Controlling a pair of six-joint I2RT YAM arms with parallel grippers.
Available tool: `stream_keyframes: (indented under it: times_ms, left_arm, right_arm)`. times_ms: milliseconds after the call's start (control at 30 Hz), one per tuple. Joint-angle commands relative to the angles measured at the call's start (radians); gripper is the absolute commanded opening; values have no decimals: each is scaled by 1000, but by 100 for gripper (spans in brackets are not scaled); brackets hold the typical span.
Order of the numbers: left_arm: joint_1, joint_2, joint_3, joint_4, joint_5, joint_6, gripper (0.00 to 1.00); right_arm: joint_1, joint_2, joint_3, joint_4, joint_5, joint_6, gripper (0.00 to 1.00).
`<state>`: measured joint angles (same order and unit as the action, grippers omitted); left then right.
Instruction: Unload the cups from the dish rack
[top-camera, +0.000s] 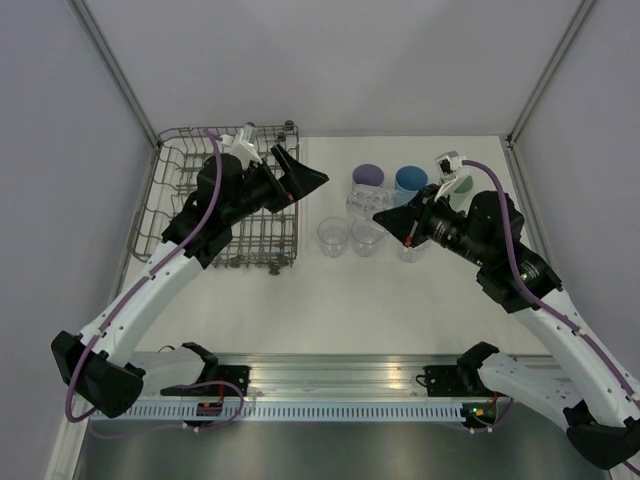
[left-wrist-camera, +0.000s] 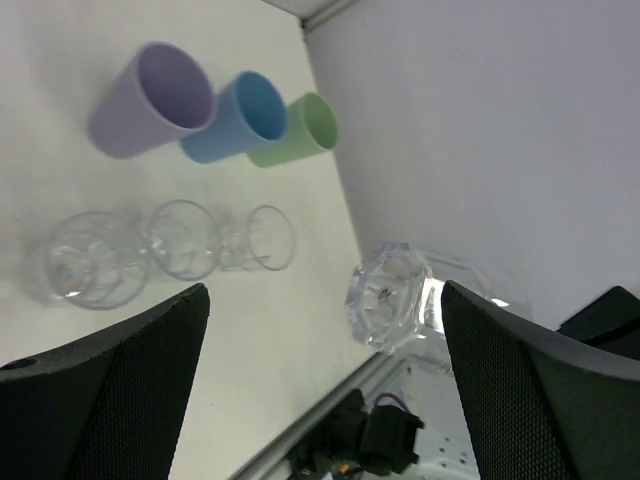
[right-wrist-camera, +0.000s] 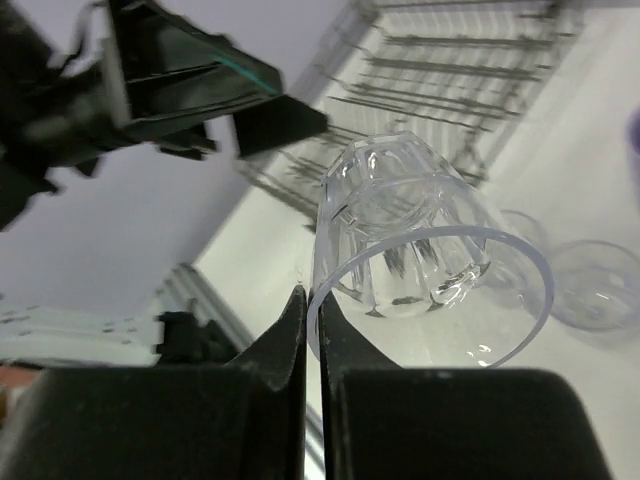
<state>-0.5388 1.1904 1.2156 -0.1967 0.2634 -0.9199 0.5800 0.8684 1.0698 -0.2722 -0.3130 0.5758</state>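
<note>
1. Closest to my right wrist camera, the right gripper (right-wrist-camera: 308, 300) has its two fingers pressed together on the rim of the held clear cup (right-wrist-camera: 420, 250). The wall of the cup is pinched between them. The cup hangs off the table (top-camera: 300, 320) with its mouth toward the lens and its faceted base pointing away.
2. Just past that base is the left gripper (left-wrist-camera: 325, 300), near the cup but apart from it. Its jaws are spread wide and hold nothing. From its own camera I see the cup's base in the gap between the two fingers, further out.
3. At the far left of the table sits the dish rack (top-camera: 150, 205), under the left arm. The held cup is to the right of it, above the cups that stand on the table.
4. On the right half of the table a lilac cup (top-camera: 368, 175), a blue cup (top-camera: 410, 177) and a green cup (top-camera: 462, 186) stand upright, close side by side in the back row. Three clear cups (left-wrist-camera: 185, 240) stand in a row in front of them.
5. In the top view the right arm covers part of the green cup and most of the rightmost clear cup.
6. The left arm lies across the middle of the rack, so I cannot tell what is under it.
7. From above, the held cup is only a faint glassy patch beside the right fingertips, hard to make out.
</note>
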Motion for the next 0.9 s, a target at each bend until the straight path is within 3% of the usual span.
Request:
stream_keyframes:
  times_ms: [0, 200, 500, 867]
  left_arm:
    - [3, -9, 36, -127, -226, 156, 100]
    - [3, -25, 27, -179, -230, 239, 100]
    - [3, -83, -36, -299, -222, 380, 100]
    - [3, -276, -93, -520, -240, 510, 100]
  right_arm:
    - [0, 75, 97, -263, 242, -155, 1]
    - [-17, 199, 206, -507, 518, -270, 0]
    - [-209, 331, 268, -648, 555, -344, 1]
    - [-396, 549, 332, -743, 512, -376, 0]
